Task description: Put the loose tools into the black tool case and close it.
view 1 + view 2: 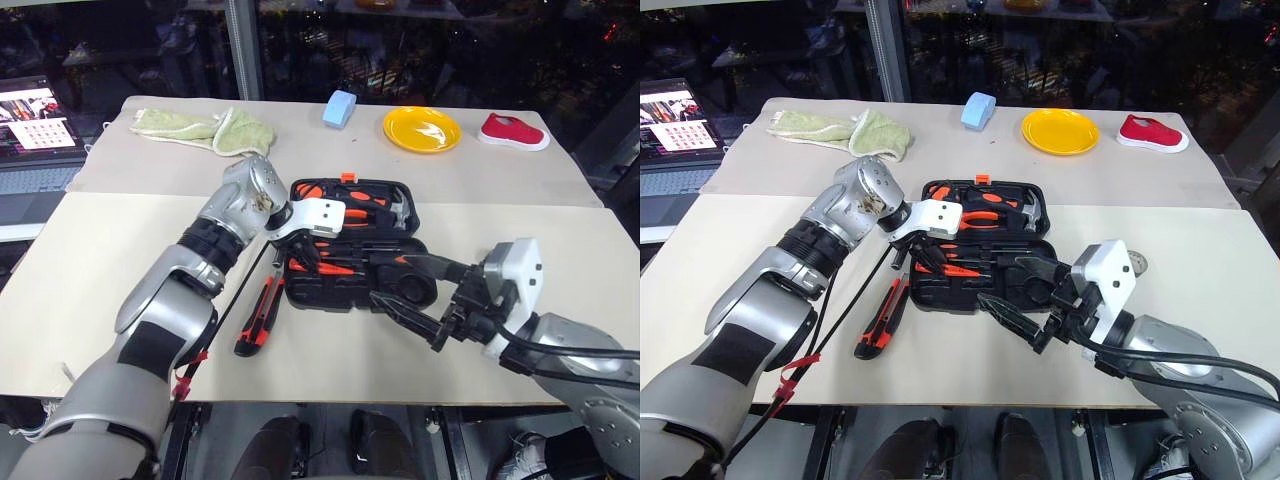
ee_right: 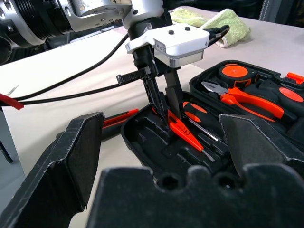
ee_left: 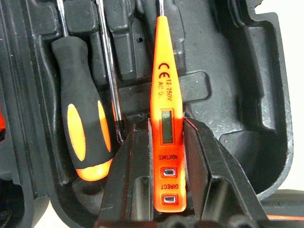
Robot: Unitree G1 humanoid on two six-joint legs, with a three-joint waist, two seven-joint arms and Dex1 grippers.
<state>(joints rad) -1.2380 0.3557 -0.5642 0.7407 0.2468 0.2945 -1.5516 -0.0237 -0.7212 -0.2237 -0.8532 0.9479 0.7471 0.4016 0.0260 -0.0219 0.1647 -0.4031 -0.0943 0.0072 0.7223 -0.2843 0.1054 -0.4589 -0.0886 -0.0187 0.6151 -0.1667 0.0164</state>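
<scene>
Tester screwdriver [image 3: 164, 118] — the slim orange one — sits pinched between the two black fingers [image 3: 137, 161] of the left tool [image 1: 297, 250], its rear end held and its tip slanting down into the near half of the black tool case [image 1: 412, 296]. The case lies open on the worktop [image 1: 90, 290], roughly in the middle, lid half away from the robot. Just beside the tester, a black-and-orange-handled screwdriver [image 3: 83, 123] already rests in a recess of the same half, and a second thin steel shaft [image 3: 110, 71] lies between the two. In the far half are orange-handled pliers [image 2: 251, 102], a hammer [image 1: 398, 212] and a round orange-and-black item [image 2: 236, 73] I cannot identify for certain.

An orange-and-black utility knife [image 1: 262, 315] lies on the worktop just outside the case's left edge, apart from it.

The right tool [image 1: 415, 285] hangs with its jaws spread wide and nothing between them, over the right front corner of the case, pointing toward the left tool.

Farther back on the worktop: a green cloth [image 1: 205, 128], a blue block [image 1: 340, 108], a yellow plate [image 1: 421, 129] and a red shoe [image 1: 512, 131].
</scene>
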